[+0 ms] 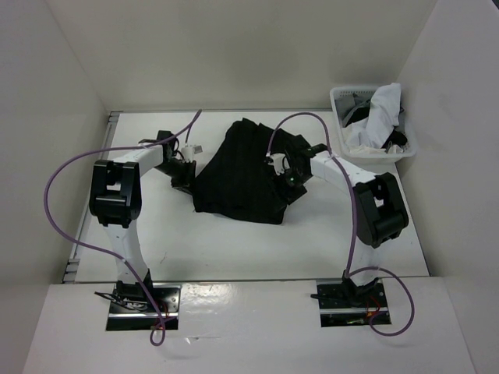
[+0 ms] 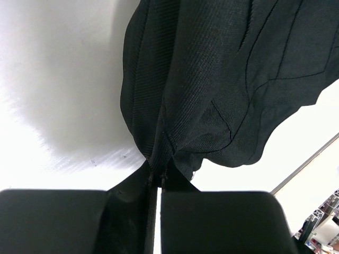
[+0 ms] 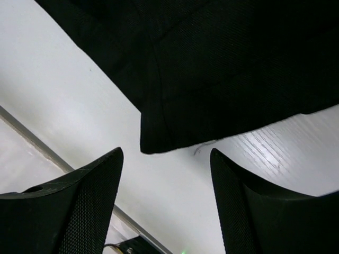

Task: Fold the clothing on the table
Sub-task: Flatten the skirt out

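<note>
The clothing [image 1: 238, 167] is a black skirt, bunched in the middle of the white table [image 1: 156, 234]. My left gripper [image 1: 185, 178] sits at its left edge. In the left wrist view the left gripper [image 2: 158, 172] is shut on a pinched fold of the clothing [image 2: 222, 79], which rises and spreads away from the jaws. My right gripper [image 1: 290, 173] is at the skirt's right side. In the right wrist view the right gripper [image 3: 166, 153] stands open just short of a corner of the clothing [image 3: 222, 69], with only bare table between the fingers.
A white lattice basket [image 1: 373, 125] with white and grey garments stands at the back right corner. The table's metal edge rail [image 3: 32, 140] runs well away from the right gripper. Walls enclose the table on three sides.
</note>
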Available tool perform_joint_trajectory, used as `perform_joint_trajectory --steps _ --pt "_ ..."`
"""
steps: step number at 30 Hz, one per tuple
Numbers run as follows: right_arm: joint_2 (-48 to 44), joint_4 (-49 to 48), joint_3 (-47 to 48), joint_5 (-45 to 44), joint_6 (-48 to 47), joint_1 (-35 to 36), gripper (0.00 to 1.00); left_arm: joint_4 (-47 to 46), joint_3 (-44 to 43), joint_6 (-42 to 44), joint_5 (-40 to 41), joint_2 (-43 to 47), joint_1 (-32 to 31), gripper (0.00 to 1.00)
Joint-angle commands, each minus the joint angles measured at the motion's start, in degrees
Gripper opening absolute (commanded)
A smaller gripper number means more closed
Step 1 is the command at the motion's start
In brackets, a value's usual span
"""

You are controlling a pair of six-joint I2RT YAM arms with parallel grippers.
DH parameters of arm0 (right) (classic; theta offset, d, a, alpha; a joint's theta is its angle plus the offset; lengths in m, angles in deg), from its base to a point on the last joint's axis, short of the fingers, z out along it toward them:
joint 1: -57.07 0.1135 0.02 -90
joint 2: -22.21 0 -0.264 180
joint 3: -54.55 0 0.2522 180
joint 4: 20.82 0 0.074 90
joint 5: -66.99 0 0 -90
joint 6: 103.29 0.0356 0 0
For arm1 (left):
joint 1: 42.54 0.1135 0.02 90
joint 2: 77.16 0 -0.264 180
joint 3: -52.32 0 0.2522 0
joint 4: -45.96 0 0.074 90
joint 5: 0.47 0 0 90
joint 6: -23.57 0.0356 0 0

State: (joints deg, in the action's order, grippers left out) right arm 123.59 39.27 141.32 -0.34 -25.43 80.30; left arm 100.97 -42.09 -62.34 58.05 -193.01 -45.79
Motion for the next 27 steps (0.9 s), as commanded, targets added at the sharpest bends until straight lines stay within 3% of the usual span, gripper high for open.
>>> perform_joint_trajectory --steps 1,10,27 --pt "2.67 1.66 0.02 4.39 1.07 -0.72 0.71 -1.09 1.19 -0.49 -2.35 1.07 -0.18 0.0" --pt "5.67 0.53 0.02 5.18 2.74 -4.58 0.68 -1.09 3.3 -0.49 -1.83 3.35 1.4 0.0" --pt "8.48 0.52 1.69 9.57 2.74 -4.59 0.62 -0.56 3.82 0.03 -2.88 4.41 1.93 0.0"
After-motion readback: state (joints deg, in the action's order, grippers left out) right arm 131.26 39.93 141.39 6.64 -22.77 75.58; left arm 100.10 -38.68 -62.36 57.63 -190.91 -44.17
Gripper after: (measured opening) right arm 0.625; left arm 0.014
